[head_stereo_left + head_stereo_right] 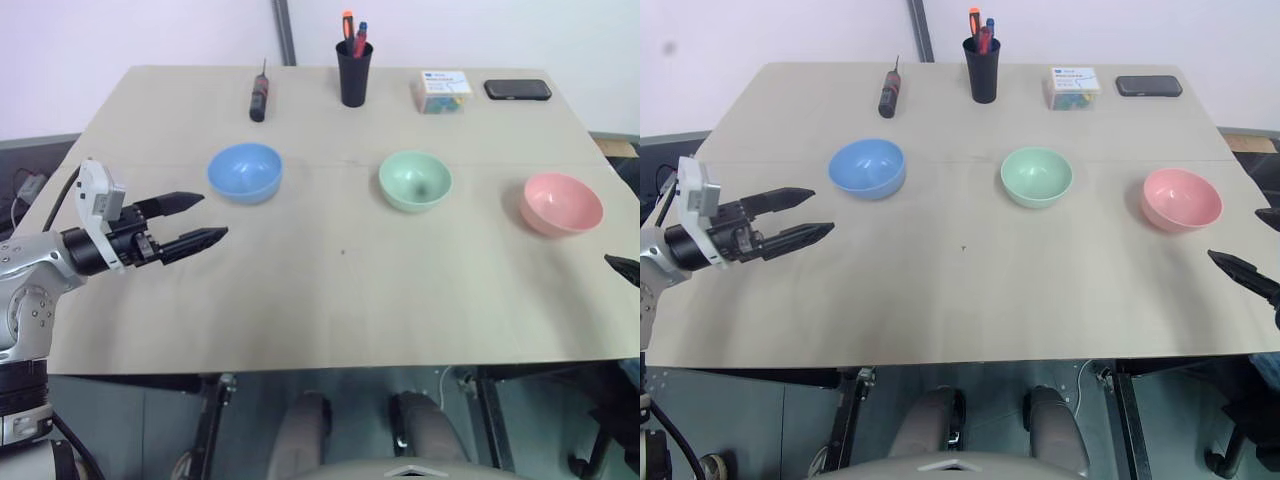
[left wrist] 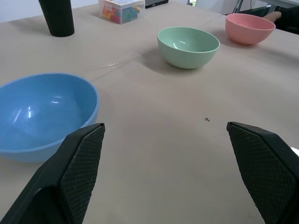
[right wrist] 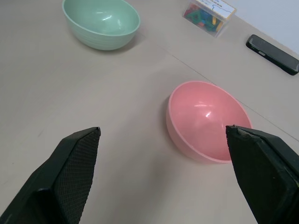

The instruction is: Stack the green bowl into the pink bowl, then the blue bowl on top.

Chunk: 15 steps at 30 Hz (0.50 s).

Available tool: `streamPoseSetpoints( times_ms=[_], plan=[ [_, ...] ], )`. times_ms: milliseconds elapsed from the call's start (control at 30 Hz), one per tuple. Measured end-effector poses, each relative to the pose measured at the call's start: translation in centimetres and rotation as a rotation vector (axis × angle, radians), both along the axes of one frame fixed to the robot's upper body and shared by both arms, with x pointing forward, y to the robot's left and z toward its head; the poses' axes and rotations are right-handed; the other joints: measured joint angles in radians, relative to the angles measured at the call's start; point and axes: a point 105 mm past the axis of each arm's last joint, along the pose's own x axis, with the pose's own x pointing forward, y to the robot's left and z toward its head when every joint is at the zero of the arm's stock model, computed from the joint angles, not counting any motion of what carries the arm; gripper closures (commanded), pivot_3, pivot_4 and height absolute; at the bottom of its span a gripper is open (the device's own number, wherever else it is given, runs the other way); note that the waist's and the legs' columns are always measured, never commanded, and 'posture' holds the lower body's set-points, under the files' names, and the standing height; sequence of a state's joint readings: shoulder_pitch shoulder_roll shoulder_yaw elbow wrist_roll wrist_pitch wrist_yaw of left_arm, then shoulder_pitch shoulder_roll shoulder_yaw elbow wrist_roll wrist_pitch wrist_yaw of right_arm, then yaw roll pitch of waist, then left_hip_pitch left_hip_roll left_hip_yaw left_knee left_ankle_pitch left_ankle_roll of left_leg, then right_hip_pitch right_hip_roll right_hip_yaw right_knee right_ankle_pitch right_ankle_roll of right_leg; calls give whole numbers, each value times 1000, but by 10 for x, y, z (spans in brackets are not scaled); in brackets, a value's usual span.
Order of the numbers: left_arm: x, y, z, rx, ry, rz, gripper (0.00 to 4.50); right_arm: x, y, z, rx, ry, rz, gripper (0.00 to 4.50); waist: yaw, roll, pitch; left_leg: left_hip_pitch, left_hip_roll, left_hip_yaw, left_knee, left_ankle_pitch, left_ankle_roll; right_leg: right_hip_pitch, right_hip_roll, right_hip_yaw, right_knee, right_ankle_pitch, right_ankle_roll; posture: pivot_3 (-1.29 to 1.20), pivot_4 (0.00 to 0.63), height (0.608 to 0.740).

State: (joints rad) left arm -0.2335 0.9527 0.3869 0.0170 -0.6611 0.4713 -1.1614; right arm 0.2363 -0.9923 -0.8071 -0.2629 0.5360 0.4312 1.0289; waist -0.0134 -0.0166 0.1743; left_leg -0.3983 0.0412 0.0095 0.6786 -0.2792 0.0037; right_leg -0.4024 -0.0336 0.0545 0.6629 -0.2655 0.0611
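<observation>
Three bowls sit upright in a row across the middle of a light tan table (image 1: pixel 330 290), all well apart from each other: blue bowl (image 1: pixel 245 172) on the robot's left, green bowl (image 1: pixel 415 180) in the middle, pink bowl (image 1: pixel 562 203) on the right near the table's right edge. All three are empty, none stacked.

Along the far edge of the table: a dark screwdriver (image 1: pixel 259 96) lying flat, a black pen cup (image 1: pixel 354 70) holding red and blue pens, a clear small box (image 1: pixel 445 92) with coloured bits inside, a black phone (image 1: pixel 517 89) lying flat. A faint seam line runs across the tabletop just behind the bowls. A tiny dark speck marks the surface in front of the green bowl.

Left gripper (image 1: pixel 196 221) hovers over the table's left side, just in front of the blue bowl, fingers spread apart, holding nothing. Right gripper (image 1: pixel 1260 250) is at the table's right edge, near the pink bowl, fingers spread wide, holding nothing.

Behind the table a plain pale wall with a dark vertical pole (image 1: pixel 286 32). Under the table, grey-green floor and dark table legs.
</observation>
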Motion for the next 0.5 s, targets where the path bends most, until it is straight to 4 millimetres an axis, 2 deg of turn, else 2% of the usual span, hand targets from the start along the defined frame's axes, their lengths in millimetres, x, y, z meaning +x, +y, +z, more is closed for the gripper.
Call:
streamPoseSetpoints(
  times_ms=[100, 233, 333, 367, 400, 500],
  plan=[
    [0, -1, 0, 4, 1, -5, 79, 1, -1, 0, -10, -13, -12, 0, 0, 0, 0, 0, 0, 0, 0, 0, 0, 0, 0, 0, 0, 0, 0, 0, 150, 740],
    [0, -25, 5, 10, -31, -96, 79, 15, 5, -2, -14, -69, -23, 0, 0, -1, 0, 0, 0, 1, 0, 0, 0, 0, 0, 1, 1, 0, 0, 0, 150, 740],
    [-1, -35, 6, 5, -42, -136, 79, 24, 10, -7, -26, -59, -25, 0, -1, -1, 0, 1, 0, 1, 0, 0, 0, 0, 0, 1, 1, 0, 0, 0, 150, 740],
    [-1, -49, 7, -10, -53, -178, 79, 39, 14, -16, -63, -44, -50, 0, -3, -1, 0, 1, 0, 1, 1, 0, 0, 0, 0, 1, 1, 0, 0, 0, 150, 740],
    [-2, -58, 8, -18, -62, -212, 79, 46, 18, -21, -73, -34, -49, 0, -2, -1, 1, 0, 0, 1, 1, 0, 0, -1, 0, 2, 1, 0, 0, 0, 150, 740],
    [-4, -77, 7, -24, -67, -270, 79, 70, 31, -28, -63, -7, -34, 0, -5, -1, 1, 1, 0, 2, 1, 0, 0, -1, 0, 3, 2, 0, 0, 0, 150, 740]
  ],
)
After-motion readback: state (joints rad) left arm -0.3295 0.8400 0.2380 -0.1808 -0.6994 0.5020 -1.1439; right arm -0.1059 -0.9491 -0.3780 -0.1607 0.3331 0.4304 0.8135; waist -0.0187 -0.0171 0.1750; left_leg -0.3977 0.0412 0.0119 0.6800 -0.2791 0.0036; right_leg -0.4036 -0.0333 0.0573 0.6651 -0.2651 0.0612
